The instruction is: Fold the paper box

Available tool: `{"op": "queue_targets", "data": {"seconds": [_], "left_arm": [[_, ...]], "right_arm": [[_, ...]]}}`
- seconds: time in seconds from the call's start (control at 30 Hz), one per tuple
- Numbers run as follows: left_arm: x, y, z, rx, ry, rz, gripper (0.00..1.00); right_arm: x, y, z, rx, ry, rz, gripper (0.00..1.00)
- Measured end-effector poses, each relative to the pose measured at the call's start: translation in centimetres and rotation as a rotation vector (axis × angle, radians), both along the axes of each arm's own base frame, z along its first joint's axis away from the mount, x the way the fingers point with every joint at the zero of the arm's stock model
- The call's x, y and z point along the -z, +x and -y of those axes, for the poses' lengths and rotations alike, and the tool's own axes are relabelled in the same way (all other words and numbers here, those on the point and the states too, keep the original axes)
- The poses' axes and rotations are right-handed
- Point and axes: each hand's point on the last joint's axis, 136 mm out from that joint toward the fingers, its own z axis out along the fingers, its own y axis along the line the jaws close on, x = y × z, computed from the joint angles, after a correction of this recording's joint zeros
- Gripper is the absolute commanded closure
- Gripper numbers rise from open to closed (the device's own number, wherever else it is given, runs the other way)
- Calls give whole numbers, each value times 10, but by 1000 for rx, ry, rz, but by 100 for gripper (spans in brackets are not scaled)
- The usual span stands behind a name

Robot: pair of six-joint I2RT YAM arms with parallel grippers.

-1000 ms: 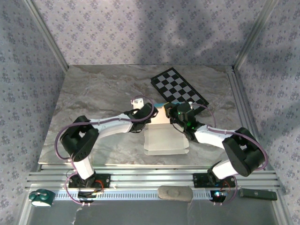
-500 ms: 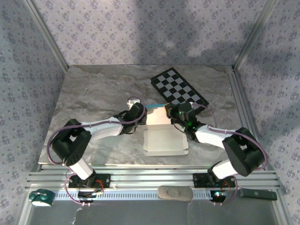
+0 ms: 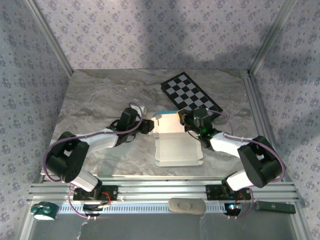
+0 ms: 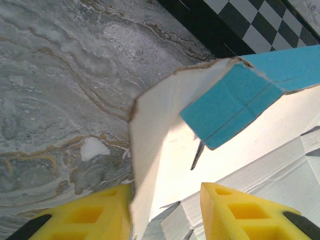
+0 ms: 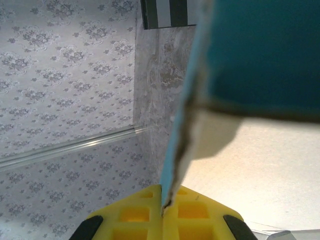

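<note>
Holding: right gripper clamps the far-right flap of the paper box, standing it upright.
Left gripper: jaws apart, straddling the left wall, likely for creasing.

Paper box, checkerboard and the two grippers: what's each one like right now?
paper box: partly folded, white inside up, far flaps raised
left gripper: open, straddling a raised flap
right gripper: shut on the paper box's edge
checkerboard: lying flat on the table

The paper box lies between the left gripper and right gripper. The checkerboard sits just beyond them.
</note>
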Motion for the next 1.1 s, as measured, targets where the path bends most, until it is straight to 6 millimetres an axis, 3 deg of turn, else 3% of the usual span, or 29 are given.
{"op": "queue_targets", "data": {"seconds": [0.13, 0.3, 0.53, 0.87, 1.1], "left_arm": [[2, 3, -13, 2, 2, 15, 53], [11, -7, -27, 29, -5, 7, 51], [25, -16, -8, 164, -55, -23, 51], [39, -10, 11, 196, -52, -42, 61], [39, -3, 22, 185, -23, -15, 77]], "right_arm": [[3, 1, 2, 6, -2, -8, 100], [4, 2, 3, 9, 2, -14, 100], [4, 2, 3, 6, 4, -16, 100], [4, 2, 3, 5, 5, -16, 100], [5, 3, 4, 3, 6, -18, 100]]}}
